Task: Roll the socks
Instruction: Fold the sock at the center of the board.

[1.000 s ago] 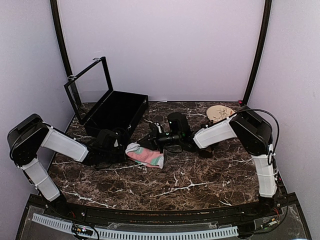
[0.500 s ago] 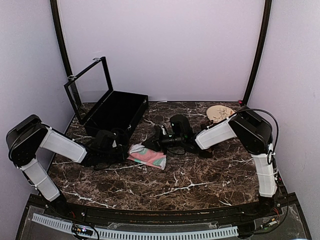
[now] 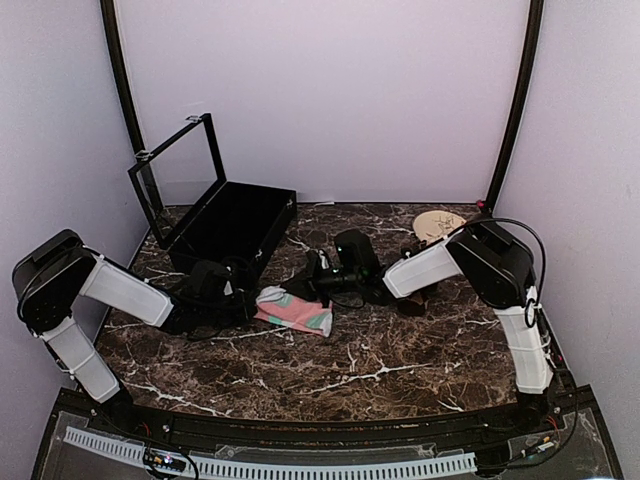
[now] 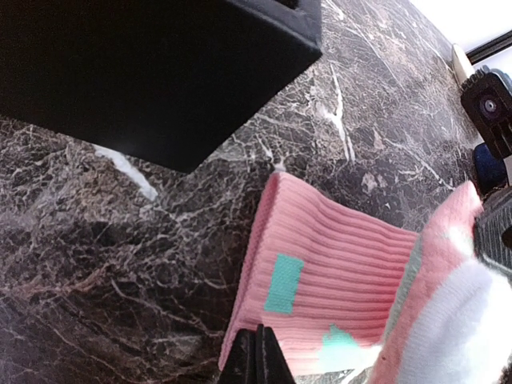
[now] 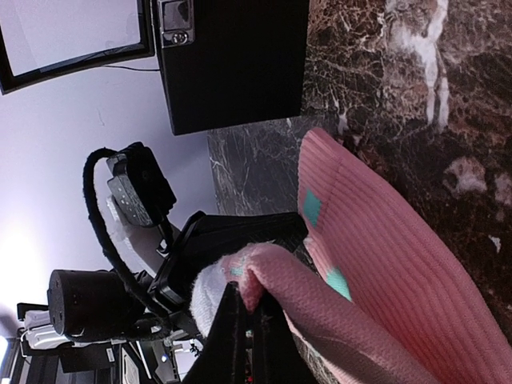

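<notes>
A: Where are the socks (image 3: 293, 311)?
B: On the bench (image 3: 400, 350), near the box (image 3: 235, 225), between both hands.
A: Grips?
B: The left hand (image 3: 252, 299) pinches their left edge; the right hand (image 3: 302, 285) clamps a raised fold.

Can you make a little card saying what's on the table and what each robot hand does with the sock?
sock: pink, teal patches, white part; on the marble table, one end folded up
left gripper: shut on the sock's edge
right gripper: shut on the lifted fold
black box: open, behind the sock
rolled: not yet
</notes>
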You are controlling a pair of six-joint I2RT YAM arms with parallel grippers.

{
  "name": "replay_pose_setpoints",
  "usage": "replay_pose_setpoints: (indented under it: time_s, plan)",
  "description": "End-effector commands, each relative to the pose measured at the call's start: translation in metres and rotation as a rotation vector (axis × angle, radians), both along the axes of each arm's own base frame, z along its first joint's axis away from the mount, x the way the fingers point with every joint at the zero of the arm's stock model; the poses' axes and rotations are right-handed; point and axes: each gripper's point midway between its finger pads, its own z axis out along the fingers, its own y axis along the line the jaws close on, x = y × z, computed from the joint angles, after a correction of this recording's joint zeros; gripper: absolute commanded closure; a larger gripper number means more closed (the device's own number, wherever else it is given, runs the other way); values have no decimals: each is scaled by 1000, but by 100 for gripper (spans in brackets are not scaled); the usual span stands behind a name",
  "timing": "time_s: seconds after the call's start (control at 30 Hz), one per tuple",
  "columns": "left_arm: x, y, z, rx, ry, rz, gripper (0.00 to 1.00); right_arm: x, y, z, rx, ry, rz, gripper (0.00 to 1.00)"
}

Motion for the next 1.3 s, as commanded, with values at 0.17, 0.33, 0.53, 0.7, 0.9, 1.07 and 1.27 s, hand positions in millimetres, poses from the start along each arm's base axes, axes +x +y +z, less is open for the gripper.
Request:
replay_pose_setpoints:
  time_s: [0.17,0.33,0.53,0.7,0.9,1.07,1.27]
  plan:
    - [-9,6,-9,8,32,-4,100,20,12,-1,-6,-15,-38,100]
    - [-8,5,-8,7,29,-7,100,18,18,-8,-19,-7,-30,99]
    - [-8,5,-8,6,31,-10,100,17,27,-14,-30,-3,-22,97]
    - [-9,5,-9,6,34,-11,100,14,32,-23,-47,0,-10,82]
    - [-9,5,-8,8,32,-12,100,13,29,-23,-68,-28,-5,59]
    - [-10,9,-5,19,28,-2,100,14,27,-19,-100,-73,-5,53]
    - [-10,18,8,33,1,28,100,18,27,-20,-124,-99,-12,48]
